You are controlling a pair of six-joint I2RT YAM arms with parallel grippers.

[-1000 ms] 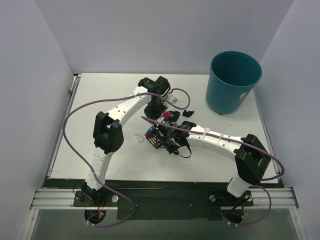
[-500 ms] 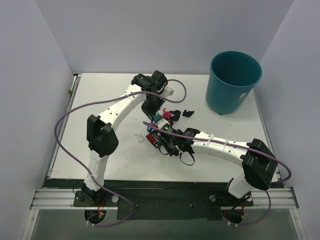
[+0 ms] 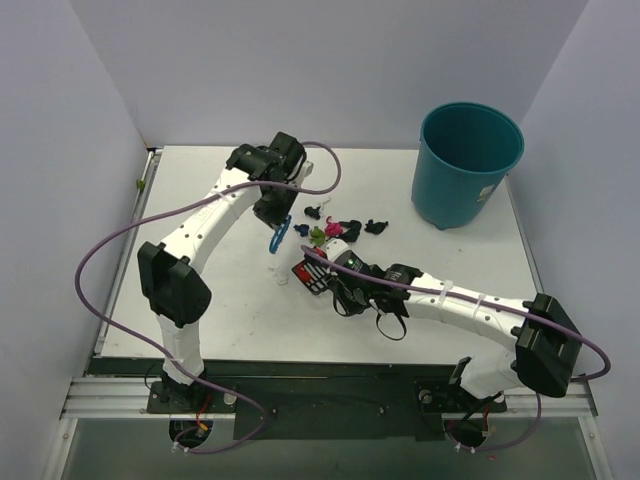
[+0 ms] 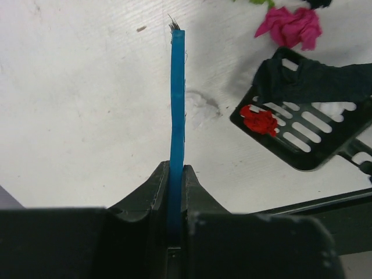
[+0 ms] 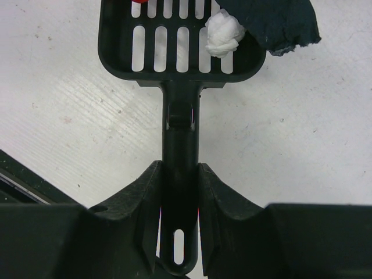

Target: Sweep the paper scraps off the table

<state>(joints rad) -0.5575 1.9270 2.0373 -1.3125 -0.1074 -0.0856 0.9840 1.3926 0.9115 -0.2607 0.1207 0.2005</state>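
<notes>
Left gripper [image 3: 271,214] sat left of centre, pressed together on the brush [image 3: 278,238], the blue blade hanging down toward the table [image 3: 200,290]. In the left wrist cam the brush was edge-on, clamped btw both fingers [image 4: 152,189], w/ bristles at the far tip. Couldn't tell whether they touched the top.

Just right of the brush lay the scraps [image 3: 335,229], a loose cluster mid-table. A dark blue one was nearest the brush, then green and pink, then black bits trailing right. One more black bit lay slightly farther back. None touched the brush in the top view.

On the near side of that cluster was the scoop [image 3: 313,275]. Its slotted head sat just beside the brush tip, and its handle ran right into the right gripper [image 5: 179,174]. That gripper was clamped on the handle, one finger each side.

Inside the scoop, per the wrist cams:
- red scrap [image 4: 260,120] lay at one corner
- white scrap [image 5: 225,34] lay on the slots near the opposite side
- dark scrap [image 5: 279,23] was draped over that same side, spilling past the rim

Pink scrap [image 4: 289,26] lay on the table just beyond the scoop's head, not touching it.

Far right, the teal bin [image 3: 468,160] stood upright at the back corner, well apart from the scraps.
</notes>
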